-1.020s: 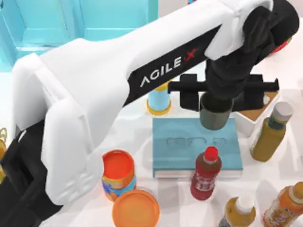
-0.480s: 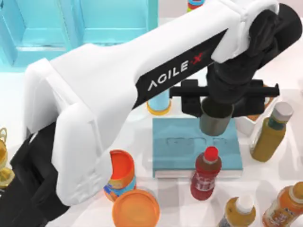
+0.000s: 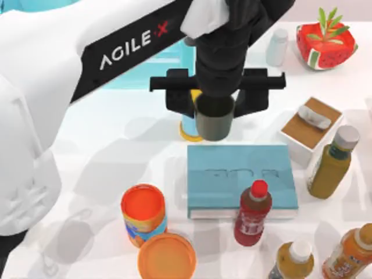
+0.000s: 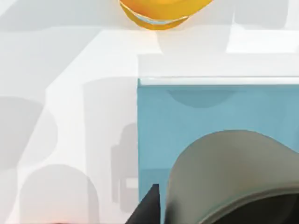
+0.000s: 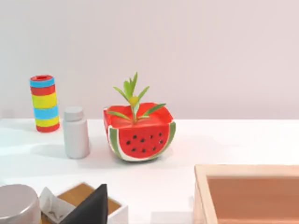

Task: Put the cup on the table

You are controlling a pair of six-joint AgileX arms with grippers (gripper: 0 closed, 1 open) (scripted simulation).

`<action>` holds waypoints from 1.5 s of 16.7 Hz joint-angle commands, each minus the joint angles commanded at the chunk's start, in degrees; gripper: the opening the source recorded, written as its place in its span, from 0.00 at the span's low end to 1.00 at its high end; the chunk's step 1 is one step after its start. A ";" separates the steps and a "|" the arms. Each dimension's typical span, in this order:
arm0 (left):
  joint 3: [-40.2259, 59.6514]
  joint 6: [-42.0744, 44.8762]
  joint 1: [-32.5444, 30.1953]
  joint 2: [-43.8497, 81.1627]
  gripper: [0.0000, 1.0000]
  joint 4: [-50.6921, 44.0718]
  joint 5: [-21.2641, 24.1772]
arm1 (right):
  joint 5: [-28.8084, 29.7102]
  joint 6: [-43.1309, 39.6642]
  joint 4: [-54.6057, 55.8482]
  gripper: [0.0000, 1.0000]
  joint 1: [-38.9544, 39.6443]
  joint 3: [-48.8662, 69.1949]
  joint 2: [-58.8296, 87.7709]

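The dark grey-green cup (image 3: 214, 123) hangs upright in the air with my left gripper (image 3: 214, 103) shut on it. It hovers just past the far edge of the teal book (image 3: 241, 174), partly over a blue can (image 3: 186, 129). In the left wrist view the cup (image 4: 233, 172) sits close, with the book (image 4: 205, 112) and bare white table (image 4: 70, 93) below. My right gripper (image 5: 93, 207) is parked at the far right, facing a watermelon planter (image 5: 140, 135).
A red bottle (image 3: 251, 212) stands just in front of the book's near edge. An orange canister (image 3: 143, 215) and orange lid (image 3: 167, 256) sit front left. A tissue box (image 3: 308, 128) and several juice bottles (image 3: 331, 163) crowd the right. White table (image 3: 116, 151) lies bare left of the book.
My left arm has carried the cup leftward and toward the far side, from above the book's far right part to beyond its far edge, over the blue can.
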 joint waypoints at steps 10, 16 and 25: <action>-43.42 20.40 20.35 -29.83 0.00 13.83 2.99 | 0.00 0.00 0.00 1.00 0.00 0.00 0.00; -47.10 22.50 23.02 -32.97 0.00 15.20 2.99 | 0.00 0.00 0.00 1.00 0.00 0.00 0.00; -55.56 23.29 23.65 -28.85 0.00 28.22 3.15 | 0.00 0.00 0.00 1.00 0.00 0.00 0.00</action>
